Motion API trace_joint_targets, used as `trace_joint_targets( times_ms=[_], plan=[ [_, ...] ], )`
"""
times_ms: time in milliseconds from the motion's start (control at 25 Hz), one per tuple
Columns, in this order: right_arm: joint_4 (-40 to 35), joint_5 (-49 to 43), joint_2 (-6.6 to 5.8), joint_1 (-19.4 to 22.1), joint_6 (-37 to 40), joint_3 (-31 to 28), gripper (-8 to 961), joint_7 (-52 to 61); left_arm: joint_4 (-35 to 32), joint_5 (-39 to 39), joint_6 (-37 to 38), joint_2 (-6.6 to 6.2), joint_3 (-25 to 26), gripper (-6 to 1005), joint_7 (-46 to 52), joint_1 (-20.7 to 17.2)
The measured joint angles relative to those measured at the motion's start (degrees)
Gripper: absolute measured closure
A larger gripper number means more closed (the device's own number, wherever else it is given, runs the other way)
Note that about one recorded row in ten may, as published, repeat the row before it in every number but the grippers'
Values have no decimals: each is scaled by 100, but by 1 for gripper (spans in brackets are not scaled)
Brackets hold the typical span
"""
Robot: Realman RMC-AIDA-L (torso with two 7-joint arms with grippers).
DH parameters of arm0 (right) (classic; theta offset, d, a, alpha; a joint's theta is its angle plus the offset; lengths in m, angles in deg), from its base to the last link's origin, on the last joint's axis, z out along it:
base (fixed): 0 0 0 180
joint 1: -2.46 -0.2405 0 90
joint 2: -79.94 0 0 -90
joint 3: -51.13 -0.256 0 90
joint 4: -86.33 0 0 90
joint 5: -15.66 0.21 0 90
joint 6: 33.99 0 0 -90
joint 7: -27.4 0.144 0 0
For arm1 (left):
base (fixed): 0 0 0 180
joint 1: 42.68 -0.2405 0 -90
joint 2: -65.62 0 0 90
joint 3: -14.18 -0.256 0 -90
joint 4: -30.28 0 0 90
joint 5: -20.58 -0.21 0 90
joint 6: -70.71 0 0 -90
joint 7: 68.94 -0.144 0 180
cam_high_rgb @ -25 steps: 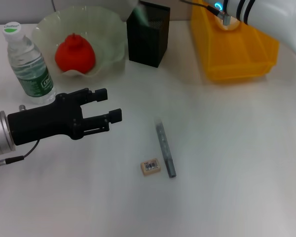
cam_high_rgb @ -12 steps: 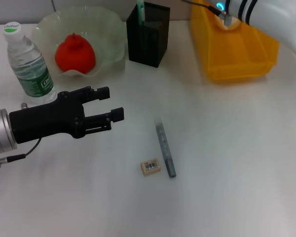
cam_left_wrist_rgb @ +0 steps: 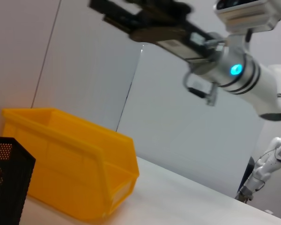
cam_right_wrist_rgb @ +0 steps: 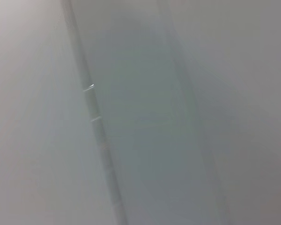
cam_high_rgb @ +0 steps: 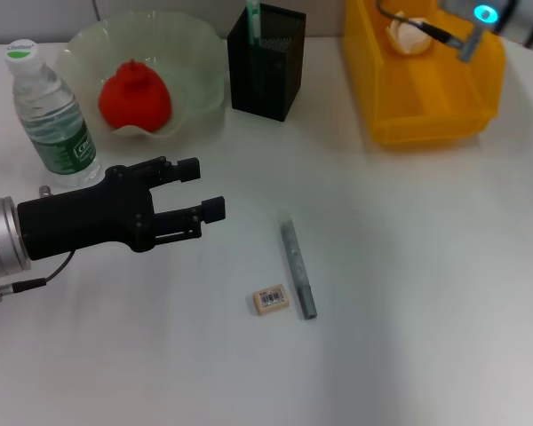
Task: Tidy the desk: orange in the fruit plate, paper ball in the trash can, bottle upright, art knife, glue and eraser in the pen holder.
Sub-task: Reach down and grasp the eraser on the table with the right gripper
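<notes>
White surface carries 1 art knife at lower centre, eraser just beside it. Left pincer hovers at left of frame, fingers apart, holding nothing. Right pincer above yellow bin; fingers part open.
</notes>
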Motion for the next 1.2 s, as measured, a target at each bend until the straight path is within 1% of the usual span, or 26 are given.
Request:
trace_joint_targets(
  times_ms=[40,80,120,160,200,240,320,400,440,480,520,600,640,680,720,840,880,920,960,1000,1040,1120,1200],
  plan=[
    [-269,-393,-31,97,160,-3,333,336,-12,0,21,2,-7,208,-3,0],
    [-269,-393,-31,97,160,-3,333,336,-12,0,21,2,-7,208,-3,0],
    [-690,-1250,-76,161,489,-54,333,936,-15,0,33,1,-7,208,-7,0],
    [-690,-1250,-76,161,489,-54,333,936,-15,-1,43,0,-8,207,-13,0],
    [-813,-1713,-91,135,671,-107,333,1188,-15,-10,45,-1,-8,207,-17,0],
    [-957,-2500,-116,24,1041,-230,333,1610,-22,-30,46,-5,-8,207,-19,-10],
    [-965,-3229,-147,-149,1521,-333,333,1904,-31,-38,54,-26,-8,207,-19,-29],
    [-925,-3665,-177,-275,1860,-370,333,2039,-30,-41,60,-39,-7,207,-19,-38],
    [-909,-3862,-191,-330,2017,-381,333,2084,-30,-67,83,-77,-10,207,-15,-62],
    [-909,-3862,-191,-330,2017,-381,333,2084,-30,-67,83,-77,-10,207,-15,-62],
    [-904,-4216,-208,-404,2281,-386,333,2108,-33,-110,97,-107,-30,207,-2,-77],
    [-904,-4372,-214,-435,2404,-388,333,2108,-39,-226,134,-180,-59,207,31,-104],
    [-905,-4645,-220,-502,2630,-359,334,2096,-44,-333,163,-256,-67,207,65,-133],
    [-905,-4645,-220,-502,2630,-359,335,2096,-44,-333,163,-256,-67,207,65,-133],
    [-871,-4882,-195,-569,2719,-325,335,2049,-68,-421,176,-344,-69,207,83,-178],
    [-633,-5347,-113,-759,2756,-312,338,1974,-173,-550,236,-431,-77,207,20,-280],
    [-633,-5347,-113,-759,2756,-312,339,1974,-173,-550,236,-431,-77,207,20,-280],
    [-429,-5655,-32,-935,2766,-311,339,1925,-265,-623,322,-458,-77,207,-91,-348],
    [-429,-5655,-32,-935,2766,-311,340,1925,-265,-623,322,-458,-77,207,-91,-348],
    [-318,-5873,38,-1051,2760,-311,341,1874,-303,-673,370,-471,-77,207,-142,-370],
    [-287,-5980,77,-1085,2760,-308,342,1836,-316,-699,387,-476,-77,207,-156,-376],
    [-220,-6275,196,-1180,2706,-219,342,1674,-351,-792,434,-493,-77,207,-171,-379],
    [-195,-6296,210,-1208,2675,-117,341,1650,-360,-857,457,-501,-77,207,-172,-363]
  ],
)
